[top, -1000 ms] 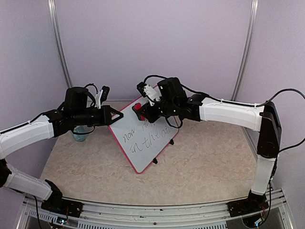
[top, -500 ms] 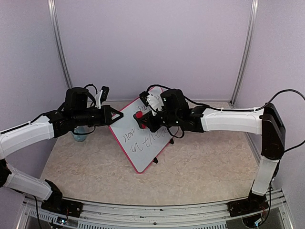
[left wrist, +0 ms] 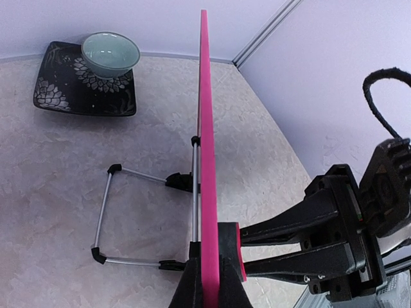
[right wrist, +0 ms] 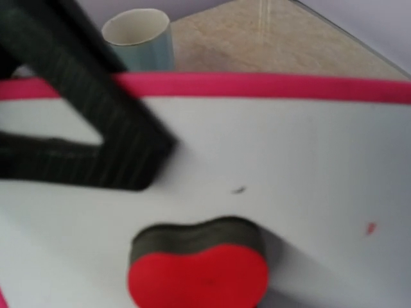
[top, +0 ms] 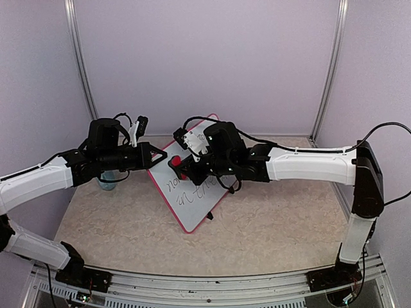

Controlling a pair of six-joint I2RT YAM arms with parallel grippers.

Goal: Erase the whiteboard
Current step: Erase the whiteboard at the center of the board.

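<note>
The whiteboard (top: 196, 202), white with a pink-red frame, stands tilted on its wire stand (left wrist: 106, 212). Dark handwriting (top: 192, 188) covers its middle. My left gripper (top: 159, 156) is shut on the board's upper left edge; in the left wrist view its jaws (left wrist: 207, 269) pinch the pink frame (left wrist: 205, 128) seen edge-on. My right gripper (top: 182, 165) is shut on the red eraser (top: 174, 162) and presses its dark felt against the board face near the left gripper. The eraser also shows in the right wrist view (right wrist: 199, 276) on the white surface (right wrist: 302, 154), and in the left wrist view (left wrist: 230, 250).
A black patterned plate (left wrist: 61, 96) carrying a pale green bowl (left wrist: 110, 52) lies behind the board. A light blue cup (right wrist: 138, 40) stands past the board's top edge, partly hidden under my left arm in the top view (top: 107, 181). Purple walls enclose the table.
My right gripper has slid the eraser left and slightly down across the board's top line toward the left gripper. Writing there is gone. The left gripper has not moved.
</note>
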